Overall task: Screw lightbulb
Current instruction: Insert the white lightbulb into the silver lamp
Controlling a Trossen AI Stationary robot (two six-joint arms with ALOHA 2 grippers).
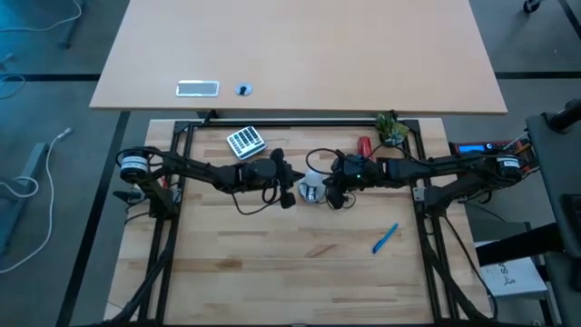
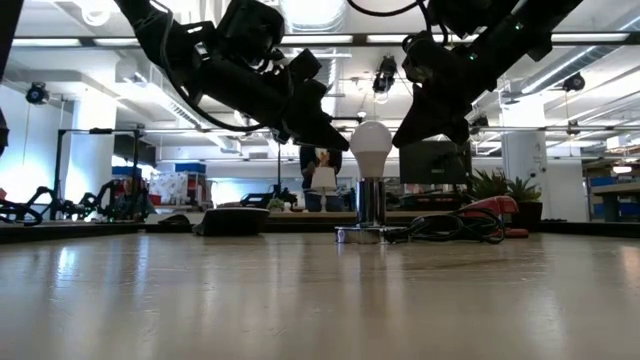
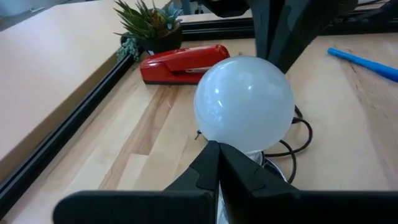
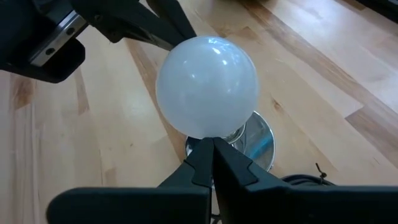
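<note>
Left of centre: left gripper (image 1: 289, 186) at the end of a long, nearly flat reach from the table's left edge, fingers pinched together with nothing between them, tips angled down toward the bulb from its left. In the low view, tips level with the globe's lower half and very near it — touching or just apart, cannot tell.

At the centre: lightbulb (image 2: 371, 143) upright, frosted globe on top, screw end down inside the shiny socket (image 2: 371, 212), which stands on the wooden table (image 1: 272, 263) with its black cord (image 2: 450, 228) coiled to one side. Looks seated and straight, not tilted. Judged from that, the screwing step at or close to its end, or a last check of the fit; how far the thread has gone in stays hidden by the socket wall.

Right of centre: right gripper (image 1: 332, 194) mirrored on the other side, arm stretched in low from the right edge, wrist bent downward, fingers likewise clenched and empty, tips close under the globe's right flank.

Next move, as a judgement: if more turns are wanted, one gripper must open, settle round the globe and twist gently without tipping the socket; otherwise both can lift away.

Farther right and back: red stapler (image 1: 364, 145), small potted plant (image 1: 391, 129) — and a blue pen (image 1: 385, 238) nearer the front.
</note>
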